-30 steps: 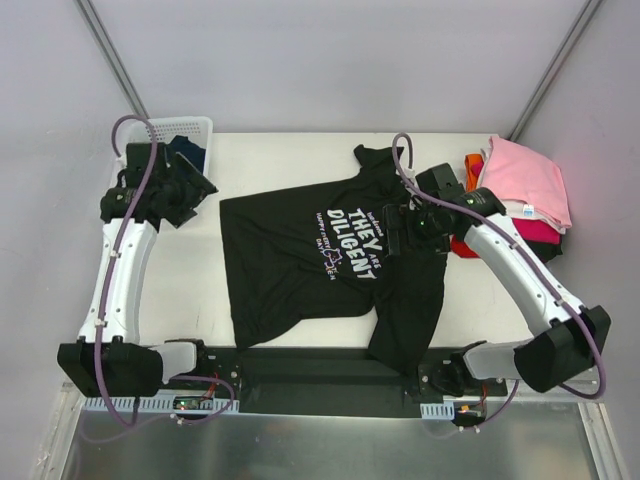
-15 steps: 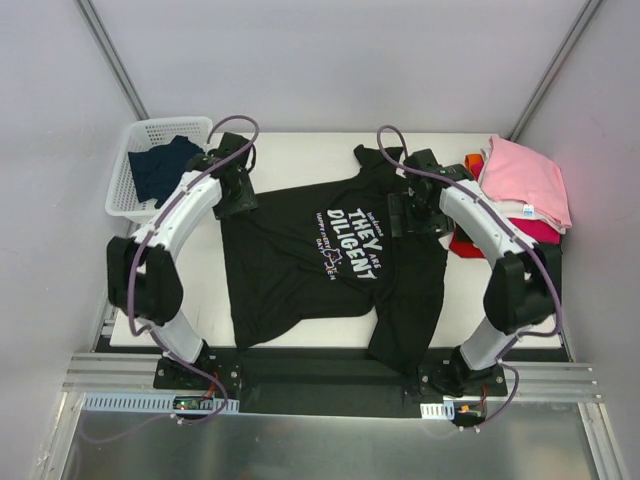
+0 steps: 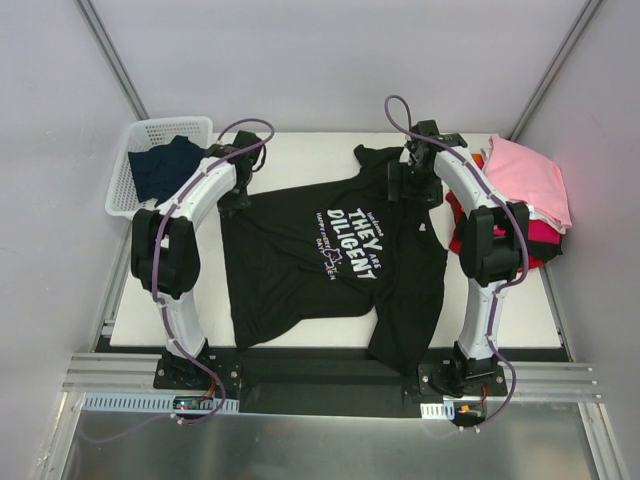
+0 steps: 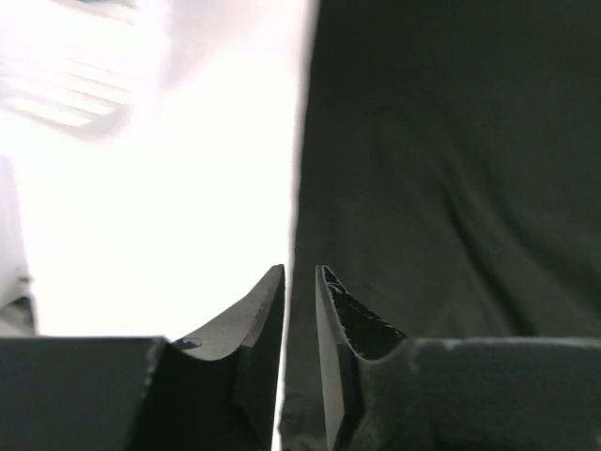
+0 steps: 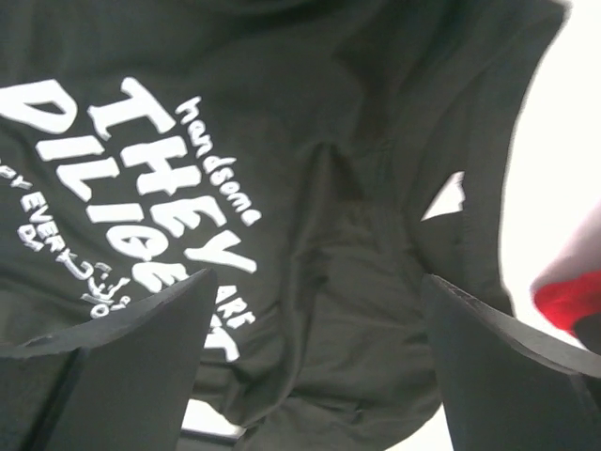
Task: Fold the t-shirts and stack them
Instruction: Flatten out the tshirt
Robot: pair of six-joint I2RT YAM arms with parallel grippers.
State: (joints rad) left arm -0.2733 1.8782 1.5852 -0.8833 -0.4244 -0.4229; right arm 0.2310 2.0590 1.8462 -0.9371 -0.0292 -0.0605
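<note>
Left hand (image 4: pixel 300 274) outstretched, narrowed, at black tee (image 4: pixel 451 188) edge.

Black tee (image 3: pixel 300 270) spread wide, white lettering (image 3: pixel 350 235) bold on its chest; pink tee (image 3: pixel 530 175) tops the pile, red tee (image 5: pixel 562 299) and magenta tee (image 3: pixel 545 232) peeking beneath; navy cloth (image 3: pixel 160 170) in the white lattice basket (image 3: pixel 190 126); cream table (image 3: pixel 300 150).

The black t-shirt (image 3: pixel 300 260) was soft, matt cloth, creased, with flat white printed lettering. The table (image 3: pixel 300 150) looked smooth and matt white. At upper left the basket (image 3: pixel 165 125) was white lattice plastic. The left gripper (image 4: pixel 300 274) had matt black fingers (image 4: pixel 249 324), 1 pad (image 4: pixel 362 324) rough.
</note>
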